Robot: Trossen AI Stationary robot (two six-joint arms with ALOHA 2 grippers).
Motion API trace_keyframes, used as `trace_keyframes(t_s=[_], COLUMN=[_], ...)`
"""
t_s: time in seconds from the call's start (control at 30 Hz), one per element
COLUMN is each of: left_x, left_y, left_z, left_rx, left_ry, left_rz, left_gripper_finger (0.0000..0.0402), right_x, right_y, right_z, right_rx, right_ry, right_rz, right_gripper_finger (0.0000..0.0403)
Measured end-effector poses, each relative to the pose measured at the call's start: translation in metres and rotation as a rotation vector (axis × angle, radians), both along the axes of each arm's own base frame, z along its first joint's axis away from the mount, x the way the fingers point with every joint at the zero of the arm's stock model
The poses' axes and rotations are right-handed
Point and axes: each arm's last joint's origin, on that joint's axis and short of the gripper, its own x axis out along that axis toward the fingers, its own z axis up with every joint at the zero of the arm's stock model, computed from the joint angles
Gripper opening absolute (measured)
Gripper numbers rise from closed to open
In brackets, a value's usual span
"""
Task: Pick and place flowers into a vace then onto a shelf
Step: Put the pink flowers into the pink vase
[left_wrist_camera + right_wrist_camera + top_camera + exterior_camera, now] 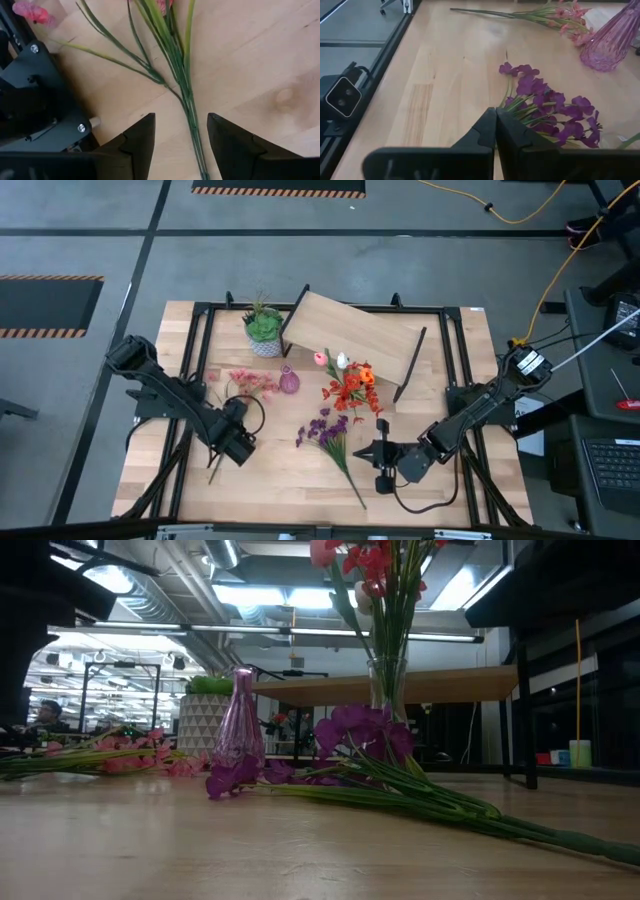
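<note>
Over the pink-blossom stems (pixel 187 95), near the table's left side, the left gripper (pixel 181 142) is held with its fingers spread, the thin stalks lying flat between them and not yet clamped. If the fingers are closed too high, only some stalks could be caught and the bunch could fan apart or drag on the wood. The purple cluster (pixel 545 102) lies just ahead of the right gripper (pixel 495 129), which is pressed shut and empty. The shelf (pixel 352 332) stands at the back; the pink vase (pixel 289 381) could be tipped by a trailing stem
</note>
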Motion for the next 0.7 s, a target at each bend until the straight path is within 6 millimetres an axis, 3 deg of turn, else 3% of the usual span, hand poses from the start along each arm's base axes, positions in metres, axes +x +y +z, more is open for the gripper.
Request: trace_keyframes(t_s=[0.27, 0.47, 0.7], left_x=[0.002, -0.008, -0.017], left_y=[0.001, 0.009, 0.015], left_z=[-0.001, -0.02, -0.035], left_rx=[0.016, -0.017, -0.117], left_ry=[-0.02, -0.03, -0.174], left_rz=[-0.055, -0.048, -0.085], left_gripper_finger=[0.0173, 0.0173, 0.0173], right_x=[-0.004, -0.007, -0.007], right_y=[0.005, 0.009, 0.009], right_z=[0.0, 0.0, 0.0], right_rx=[0.0, 0.0, -0.001], right_ry=[0.0, -0.001, -0.002], right_rz=[0.021, 0.036, 0.039], right_gripper_finger=[0.0014, 0.0014, 0.0014])
